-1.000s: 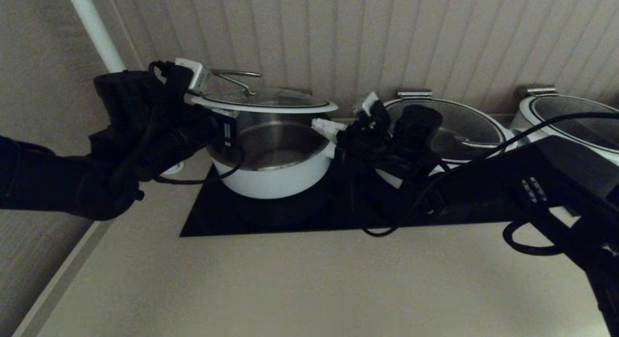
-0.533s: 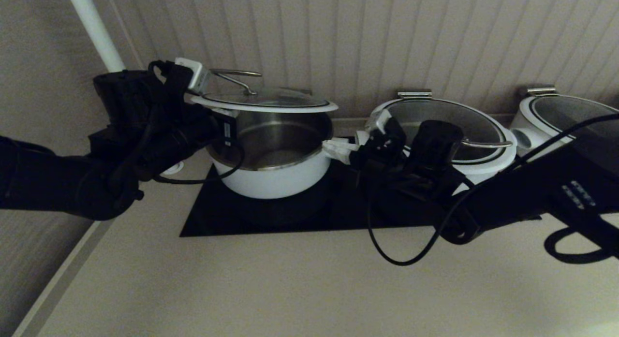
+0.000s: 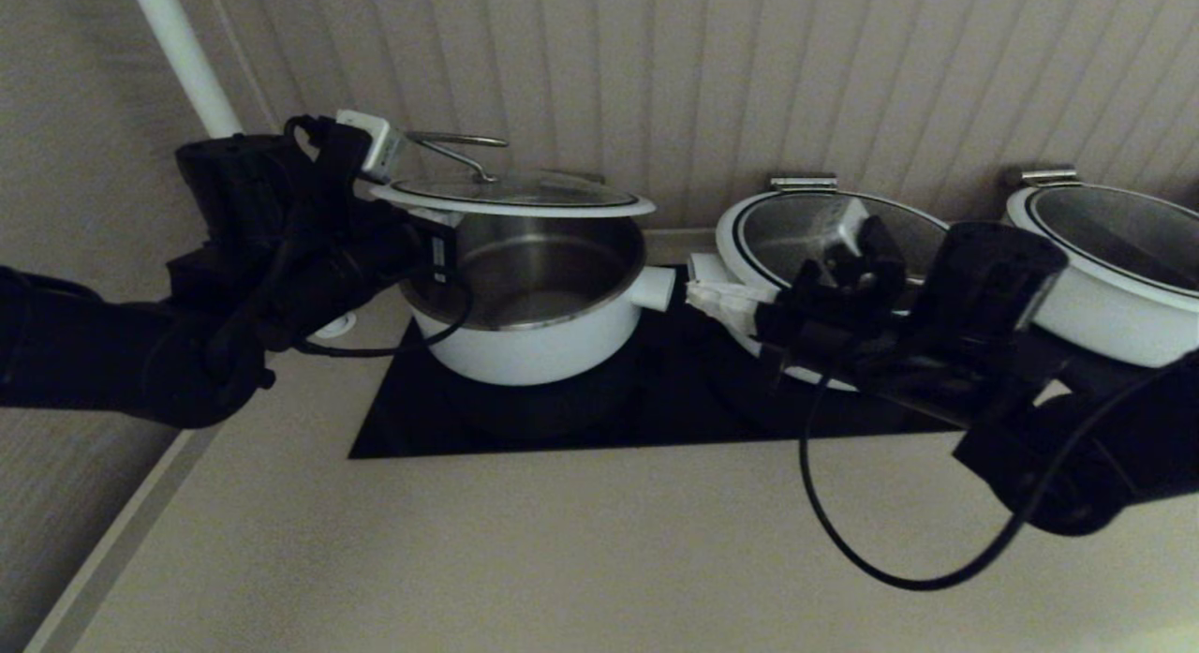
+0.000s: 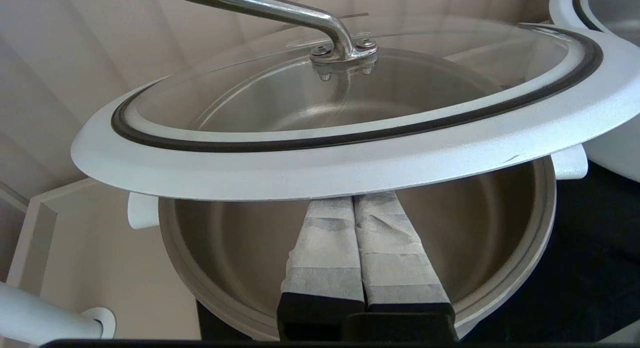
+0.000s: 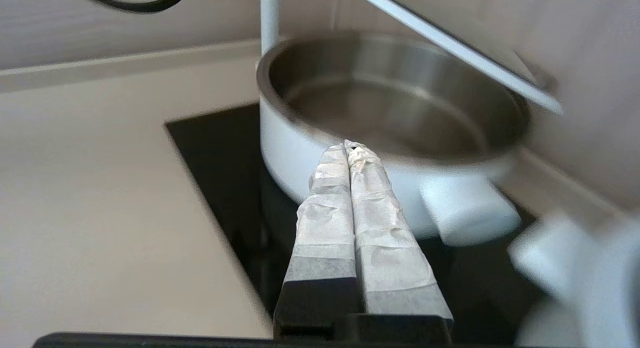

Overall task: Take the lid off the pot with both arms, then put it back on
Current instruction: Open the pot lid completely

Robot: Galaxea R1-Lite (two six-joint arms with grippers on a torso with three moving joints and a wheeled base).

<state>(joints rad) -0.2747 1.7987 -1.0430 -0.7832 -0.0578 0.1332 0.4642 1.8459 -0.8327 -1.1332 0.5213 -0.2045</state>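
Observation:
The white pot point(image 3: 525, 344) with a steel inside stands on the black cooktop point(image 3: 599, 419). Its glass lid point(image 3: 510, 196), white-rimmed with a steel handle, is tilted above the pot, its front edge raised. My left gripper point(image 3: 426, 224) is at the pot's left side. In the left wrist view it point(image 4: 352, 200) is shut, its fingertips tucked under the lid's rim point(image 4: 350, 163), over the open pot point(image 4: 500, 228). My right gripper point(image 3: 703, 297) is shut and empty, just right of the pot's right handle and clear of the lid. In the right wrist view it point(image 5: 350, 147) points at the pot point(image 5: 295, 143).
Two more white pots with glass lids stand to the right, one point(image 3: 777, 222) behind my right gripper, one point(image 3: 1105, 259) at the far right. A panelled wall runs close behind. A white pole point(image 3: 183, 53) rises at the back left. The beige counter point(image 3: 562, 559) stretches in front.
My right arm has drawn back to the right, away from the lid's right rim. The lid and my left gripper have stayed where they were.

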